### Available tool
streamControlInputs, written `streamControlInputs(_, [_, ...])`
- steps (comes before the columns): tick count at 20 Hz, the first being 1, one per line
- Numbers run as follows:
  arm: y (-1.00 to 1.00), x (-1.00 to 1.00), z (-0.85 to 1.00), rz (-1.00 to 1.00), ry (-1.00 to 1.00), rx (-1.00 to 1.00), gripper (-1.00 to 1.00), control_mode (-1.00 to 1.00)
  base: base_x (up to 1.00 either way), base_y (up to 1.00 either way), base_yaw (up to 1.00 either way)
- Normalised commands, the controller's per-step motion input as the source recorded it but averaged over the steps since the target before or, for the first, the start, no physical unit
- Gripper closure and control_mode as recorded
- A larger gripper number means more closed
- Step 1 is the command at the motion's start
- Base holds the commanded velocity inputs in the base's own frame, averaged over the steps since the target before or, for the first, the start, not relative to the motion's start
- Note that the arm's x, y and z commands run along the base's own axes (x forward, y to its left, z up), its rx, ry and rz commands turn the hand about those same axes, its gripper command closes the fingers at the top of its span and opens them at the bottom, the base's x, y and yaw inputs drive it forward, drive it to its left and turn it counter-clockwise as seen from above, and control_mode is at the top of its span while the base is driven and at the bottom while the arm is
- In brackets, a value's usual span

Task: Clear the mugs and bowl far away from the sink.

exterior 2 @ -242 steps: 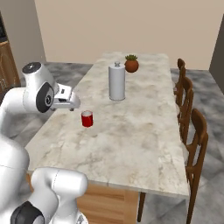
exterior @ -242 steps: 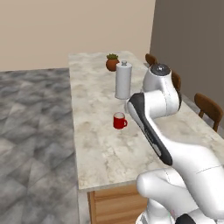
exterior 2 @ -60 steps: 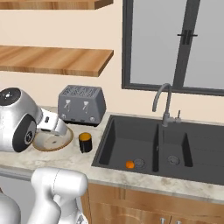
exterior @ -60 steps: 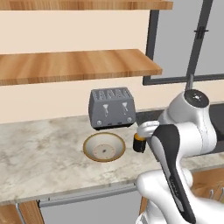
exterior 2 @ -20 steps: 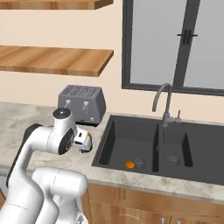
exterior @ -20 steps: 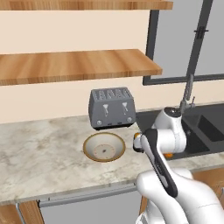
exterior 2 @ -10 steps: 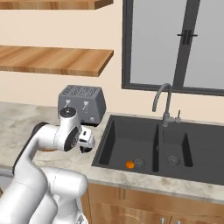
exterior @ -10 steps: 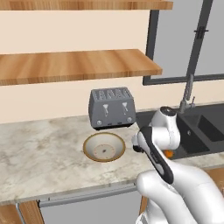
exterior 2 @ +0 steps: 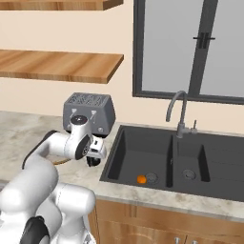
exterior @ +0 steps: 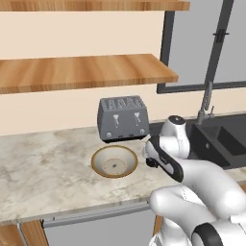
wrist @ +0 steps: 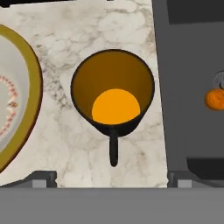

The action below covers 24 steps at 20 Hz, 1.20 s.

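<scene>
Black outside and orange-yellow within, the mug (wrist: 112, 98) stands upright on the marbled counter (wrist: 83, 35), seen straight from above in the hand view, its thin dark handle (wrist: 113, 148) pointing toward the bottom edge of that view. It sits between the bowl (wrist: 15, 96) and the sink (wrist: 190, 87), apart from both; the bowl's tan-brown rim curves just to one side of it, and the dark edge of the sink runs along the other. The bowl, cream inside with small reddish marks at its centre, lies flat on the counter (exterior: 43, 178) in front of a grey four-slot toaster (exterior: 122, 117). In the near basin of the sink (exterior 2: 157, 157) a small orange thing (exterior 2: 141, 179) rests by the drain, and it also appears at the edge of the hand view (wrist: 214, 99). A curved metal faucet (exterior 2: 178, 114) rises behind the two basins, under a dark-framed window (exterior 2: 190, 47), and wooden shelves (exterior: 81, 72) hang on the wall above the toaster. The gripper (wrist: 112, 178) hangs directly over the mug, pointing down, its fingertips (wrist: 43, 178) spread wide at either side and holding nothing. From the right base view the gripper (exterior 2: 94, 159) is low over the counter beside the sink's left edge, with the mug mostly hidden beneath it.
</scene>
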Motion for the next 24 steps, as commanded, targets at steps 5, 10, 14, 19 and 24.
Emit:
streamControlInputs(5, [0.0,0.2,-0.21,0.0,0.0,-0.05,-1.0,-1.0,0.0,0.0,0.0])
streamControlInputs(10, [0.0,0.03,-0.21,0.0,0.0,-0.01,-1.0,-1.0,0.0,0.0,0.0])
streamControlInputs(14, [0.0,0.0,-0.21,0.0,0.0,0.0,-1.0,-1.0,0.0,0.0,0.0])
streamControlInputs(19, [0.0,0.0,-0.21,0.0,0.02,0.0,-1.0,-1.0,0.0,0.0,0.0])
streamControlInputs(24, [0.0,0.03,-0.25,0.0,0.01,0.0,-1.0,-1.0,0.0,0.0,0.0])
